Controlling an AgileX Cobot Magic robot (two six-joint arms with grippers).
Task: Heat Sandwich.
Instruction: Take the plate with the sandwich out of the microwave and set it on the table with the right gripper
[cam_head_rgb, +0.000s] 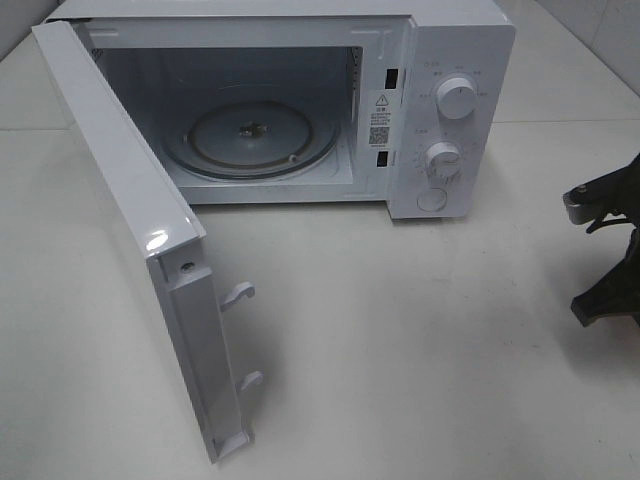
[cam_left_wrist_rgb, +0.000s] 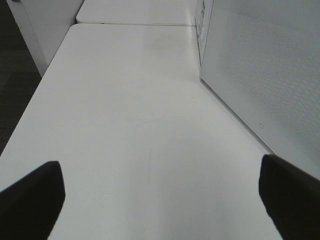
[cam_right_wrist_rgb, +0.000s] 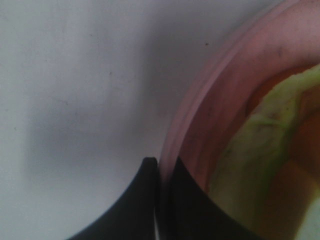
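Observation:
The right wrist view shows the sandwich (cam_right_wrist_rgb: 260, 135), pale bread with yellow-green and orange filling, lying on a round pink plate (cam_right_wrist_rgb: 200, 100). My right gripper (cam_right_wrist_rgb: 161, 162) is shut on the plate's rim, one finger on each side of it. In the exterior high view only part of the right arm (cam_head_rgb: 610, 250) shows at the right edge; plate and sandwich are out of that view. My left gripper (cam_left_wrist_rgb: 160, 200) is open over bare white table, holding nothing.
A white microwave (cam_head_rgb: 450, 60) stands at the back with its door (cam_head_rgb: 130, 230) swung wide toward the front left. Its glass turntable (cam_head_rgb: 250, 135) has nothing on it. In the left wrist view the door's outer face (cam_left_wrist_rgb: 260, 75) is close by the left gripper.

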